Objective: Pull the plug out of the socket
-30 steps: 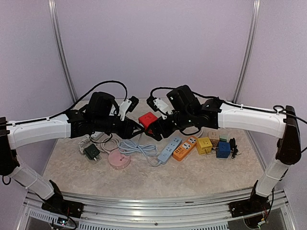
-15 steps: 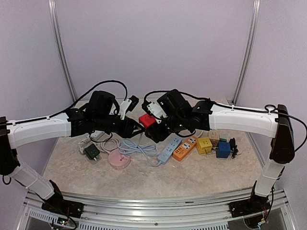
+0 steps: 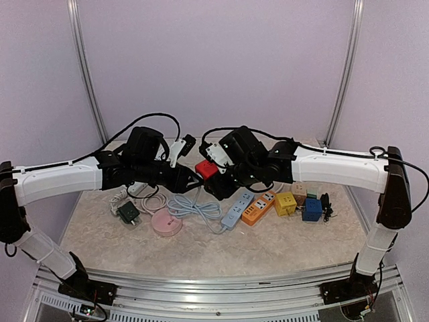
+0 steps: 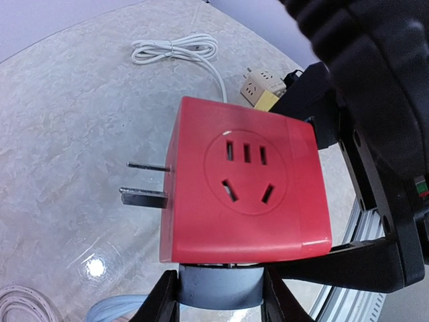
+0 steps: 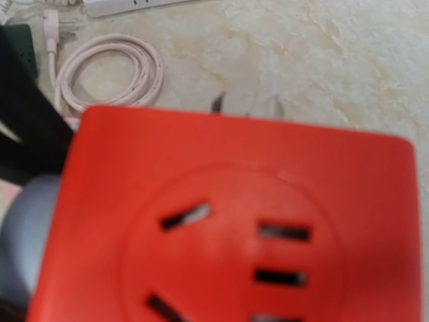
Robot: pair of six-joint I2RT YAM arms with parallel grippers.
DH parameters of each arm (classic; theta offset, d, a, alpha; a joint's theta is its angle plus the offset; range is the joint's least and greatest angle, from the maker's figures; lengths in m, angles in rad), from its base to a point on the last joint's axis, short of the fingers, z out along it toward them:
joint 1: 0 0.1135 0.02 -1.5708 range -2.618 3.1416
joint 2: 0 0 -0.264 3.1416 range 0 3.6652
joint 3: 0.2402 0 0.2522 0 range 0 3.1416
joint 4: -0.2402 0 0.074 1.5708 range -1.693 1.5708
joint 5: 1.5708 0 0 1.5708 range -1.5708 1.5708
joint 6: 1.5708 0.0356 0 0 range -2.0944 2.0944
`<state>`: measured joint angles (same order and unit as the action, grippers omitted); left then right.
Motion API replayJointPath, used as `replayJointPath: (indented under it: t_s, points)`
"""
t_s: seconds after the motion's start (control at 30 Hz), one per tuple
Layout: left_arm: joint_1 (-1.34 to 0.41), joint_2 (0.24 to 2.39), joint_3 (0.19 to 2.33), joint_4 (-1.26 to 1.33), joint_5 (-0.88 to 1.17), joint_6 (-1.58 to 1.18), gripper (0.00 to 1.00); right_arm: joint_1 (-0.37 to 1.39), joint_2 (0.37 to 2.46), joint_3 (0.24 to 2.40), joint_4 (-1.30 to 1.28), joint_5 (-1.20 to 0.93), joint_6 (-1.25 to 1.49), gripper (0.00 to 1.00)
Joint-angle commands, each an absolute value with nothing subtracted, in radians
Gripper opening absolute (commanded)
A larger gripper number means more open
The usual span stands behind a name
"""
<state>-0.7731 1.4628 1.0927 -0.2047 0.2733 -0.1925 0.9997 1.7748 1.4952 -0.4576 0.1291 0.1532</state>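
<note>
The red plastic cube socket adapter [image 4: 244, 194] is hanging in the air at the centre of the left-wrist frame, above the pale marbled tabletop [image 4: 67, 100], with its two bare metal prongs [image 4: 144, 181] pointing toward the left edge. A grey round plug [image 4: 218, 282] is sitting in the cube's underside at the bottom of the frame, and the left gripper [image 4: 221, 303] is pinching that plug between narrowly set fingers. The right gripper [image 4: 326, 191] is reaching in from the right. Its black jaws are bracketing the cube's right side from above and below, about half open, and I cannot tell whether they are bearing on it.

The main risk is pulling before that hold is sure. The cube would then be travelling with the plug, or slipping free and dropping onto the table. A pull angled away from the plug's axis is likely to jam the pins or twist the smooth cube out of the jaws.
</note>
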Motion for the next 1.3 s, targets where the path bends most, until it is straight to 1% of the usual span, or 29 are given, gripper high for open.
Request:
replayJointPath:
  t_s: [0.0,0.17,0.43,0.67,0.8,0.93,1.07,1.27]
  points:
    - [-0.773,1.463,1.141,-0.174,0.349,-0.145,0.0,1.01,1.777,1.503,-0.442,0.136,0.133,0.0]
    - [-0.773,1.476,1.155,-0.214,0.424,-0.098,0.0,1.009,1.735,1.468,-0.424,0.081,0.064,0.0]
    - [-0.773,1.475,1.15,-0.193,0.434,-0.103,0.0,1.01,1.679,1.418,-0.413,0.065,0.012,0.0]
    - [-0.779,1.458,1.106,-0.125,0.345,-0.158,0.0,1.011,1.691,1.434,-0.407,0.103,0.114,0.0]
    - [-0.811,1.444,1.075,-0.093,0.228,-0.193,0.0,1.01,1.718,1.481,-0.456,0.157,0.217,0.0]
    - [-0.844,1.446,1.063,-0.077,0.134,-0.226,0.0,1.01,1.751,1.52,-0.501,0.228,0.256,0.0]
    - [-0.852,1.452,1.049,-0.054,0.121,-0.248,0.0,1.009,1.771,1.545,-0.53,0.257,0.263,0.0]
    - [-0.832,1.437,1.044,-0.057,0.192,-0.226,0.0,1.01,1.739,1.509,-0.465,0.18,0.213,0.0]
